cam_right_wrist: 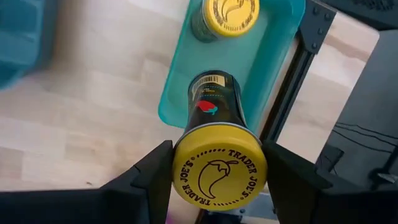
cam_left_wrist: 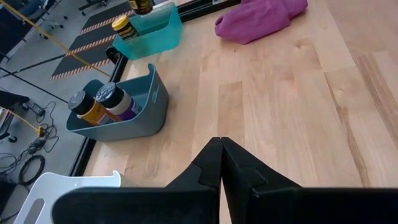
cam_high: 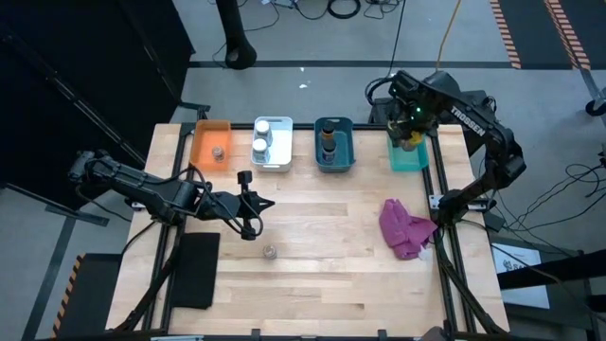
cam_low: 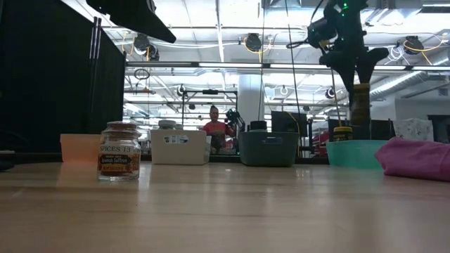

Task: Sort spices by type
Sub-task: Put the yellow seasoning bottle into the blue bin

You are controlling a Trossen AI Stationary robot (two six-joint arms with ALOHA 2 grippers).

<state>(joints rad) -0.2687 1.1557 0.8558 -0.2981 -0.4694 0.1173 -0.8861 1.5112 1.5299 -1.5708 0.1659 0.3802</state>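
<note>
1. Although small, the lone jar [cam_low: 119,151] standing on the bare table [cam_high: 331,265] nearest the front edge reads as rigid, light glass with a smooth, likely slippery wall; a grasp across the lid or upper body looks safest. Its lid colour is hard to judge.
2. Left gripper [cam_high: 252,206] hovers just behind that jar, fingers pressed together and empty.
3. Cloth [cam_high: 407,227] lies apart to the right.
4. Bins along the far edge: orange bin [cam_high: 211,144] with one jar, white bin [cam_high: 273,144] with two, blue bin [cam_high: 334,145] with two.
5. Right gripper [cam_right_wrist: 219,165] is clamped on a yellow-lidded jar [cam_right_wrist: 217,149] above the teal bin [cam_right_wrist: 273,56], which holds another; labels are mostly unreadable and the teal bin's floor is partly hidden.
</note>
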